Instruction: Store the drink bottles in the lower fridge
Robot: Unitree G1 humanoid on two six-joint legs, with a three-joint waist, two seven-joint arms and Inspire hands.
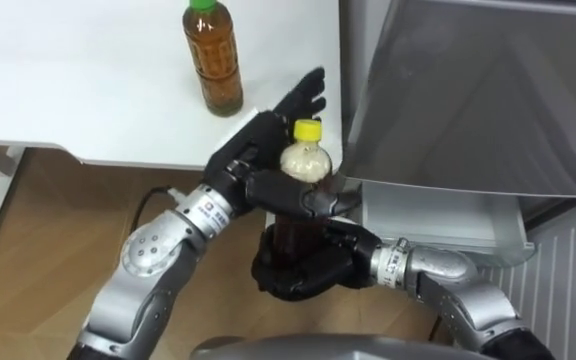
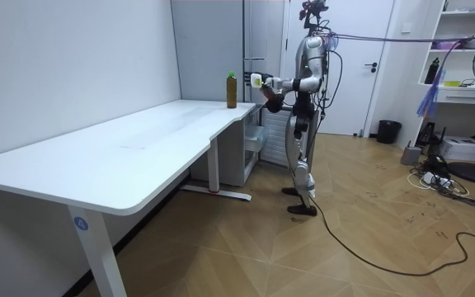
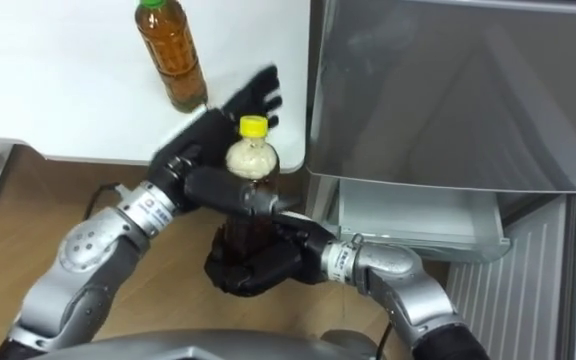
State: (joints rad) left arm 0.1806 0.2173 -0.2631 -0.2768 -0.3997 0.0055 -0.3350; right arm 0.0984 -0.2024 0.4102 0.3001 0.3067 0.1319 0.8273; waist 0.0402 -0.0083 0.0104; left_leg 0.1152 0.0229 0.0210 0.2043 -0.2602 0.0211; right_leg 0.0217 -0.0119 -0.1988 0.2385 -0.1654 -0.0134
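Yellow-cap bottle (image 1: 305, 160): dark drink (image 1: 292, 232) inside.

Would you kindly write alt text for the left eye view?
The right hand grips a yellow-capped bottle upright by the white table, beside the grey fridge. A green-capped bottle stands on the table.

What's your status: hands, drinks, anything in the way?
Left hand open, right hand shut on yellow-capped bottle, held upright. Green-capped bottle stands on table. Fridge drawer open at right; nothing seen between.
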